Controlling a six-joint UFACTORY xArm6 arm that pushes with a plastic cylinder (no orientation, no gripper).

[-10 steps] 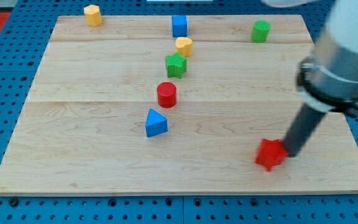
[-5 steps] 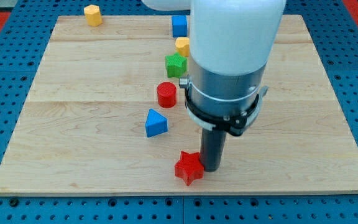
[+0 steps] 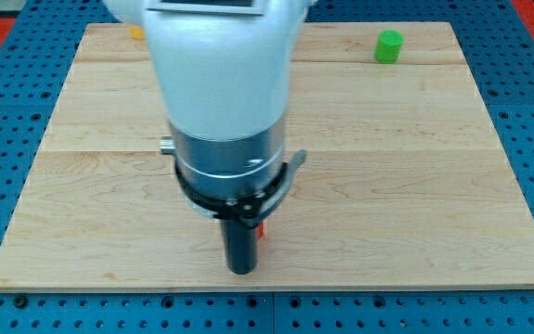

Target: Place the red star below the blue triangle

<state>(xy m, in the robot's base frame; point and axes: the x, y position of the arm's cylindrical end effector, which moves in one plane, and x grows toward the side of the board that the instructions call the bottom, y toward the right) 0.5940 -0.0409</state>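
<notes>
My arm fills the middle of the camera view and hides most of the blocks. My tip [image 3: 241,270] rests on the board near the view's bottom edge. Only a small red sliver of the red star [image 3: 260,231] shows, just right of the rod and slightly above the tip. The blue triangle is hidden behind the arm, so how the star lies relative to it cannot be told.
A green cylinder [image 3: 389,45] stands at the view's top right on the wooden board [image 3: 434,186]. A sliver of a yellow block [image 3: 135,31] shows at the top left beside the arm. The other blocks are hidden.
The arm and tip have swept from the right to the left along the bottom of the board, pushing the red star left. The arm now covers the blue triangle and the central blocks.
</notes>
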